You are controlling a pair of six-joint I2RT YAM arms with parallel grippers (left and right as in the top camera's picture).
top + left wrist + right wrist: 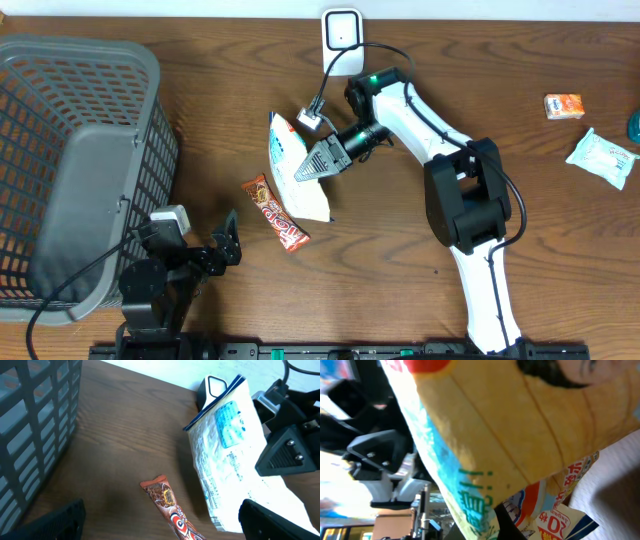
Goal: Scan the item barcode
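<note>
The right gripper (pixel 310 165) is clenched on the bag (pixel 285 145), which is pinched between its fingers and held tilted, the top end just short of the scanner (pixel 341 30). The left gripper (pixel 228 240) is spread wide and grasps nothing. A candy bar (pixel 278 213) lies just ahead of its fingertips, beside the bag.

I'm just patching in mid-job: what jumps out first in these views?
The white snack bag stands out first, clamped in the right hand at the table's centre, near the white scanner. Next come the big grey basket filling the left side and a brown candy bar lying beside the bag.
</note>
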